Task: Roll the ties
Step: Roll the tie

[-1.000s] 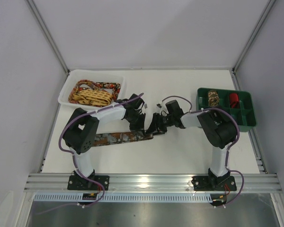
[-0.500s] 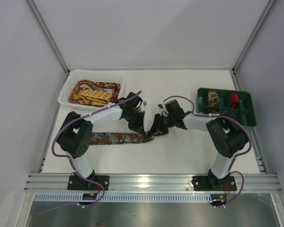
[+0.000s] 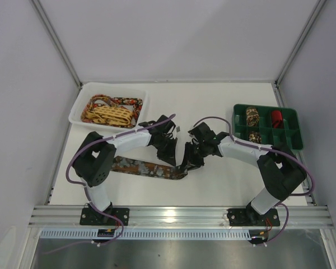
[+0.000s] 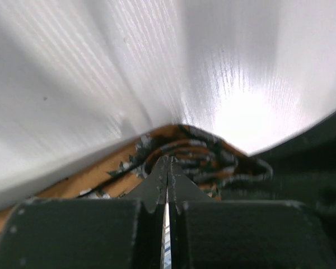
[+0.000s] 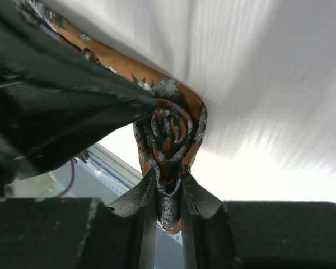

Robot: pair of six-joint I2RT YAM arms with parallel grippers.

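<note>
Our right tool (image 5: 168, 193) pinches the coiled brown-orange tie (image 5: 171, 131) on the table (image 3: 224, 182). Our left tool (image 4: 168, 163), pressed together, touches it.

Both grippers have drawn away from the green tray (image 3: 266, 107), toward the arm bases: the left gripper (image 3: 173, 159) and right gripper (image 3: 187, 163) now meet farther from it than a second ago. The brown-orange tie (image 3: 140, 167), level before, now slants, its rolled end swung farther from the tray. The right arm's elbow (image 3: 280, 175) has come off the tray's near corner
</note>
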